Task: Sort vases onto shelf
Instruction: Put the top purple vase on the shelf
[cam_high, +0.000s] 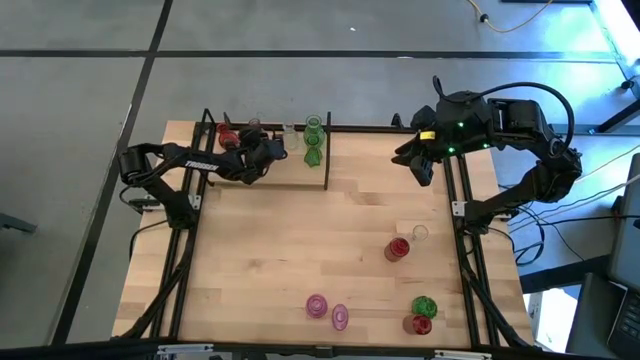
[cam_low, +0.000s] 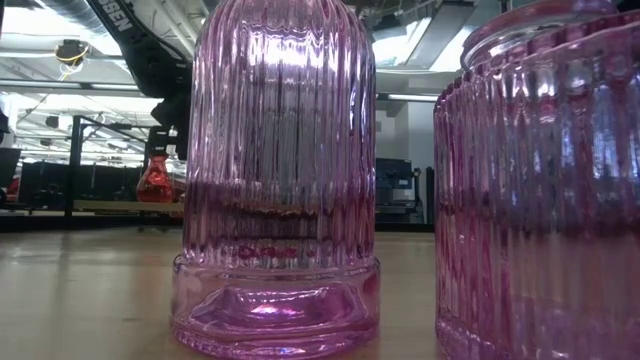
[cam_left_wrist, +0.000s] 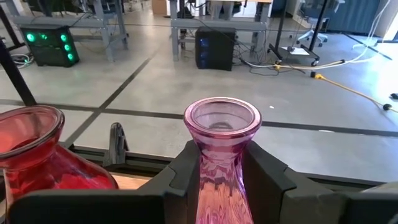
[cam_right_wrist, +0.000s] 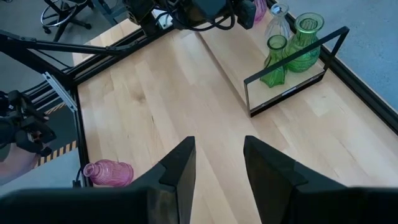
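Pink vase (cam_left_wrist: 222, 155) neck clamped between left fingers (cam_left_wrist: 180, 177), over shelf (cam_high: 300, 180)

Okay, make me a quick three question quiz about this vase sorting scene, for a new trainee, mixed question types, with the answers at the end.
1. True or false: the left hand grips a pink vase by its neck.
2. Which colour are the two vases at the shelf end nearest the right arm? A red, B green, C clear.
3. Fill in: the right hand is ____ and holds nothing.

Key: 1 true; 2 B; 3 open.
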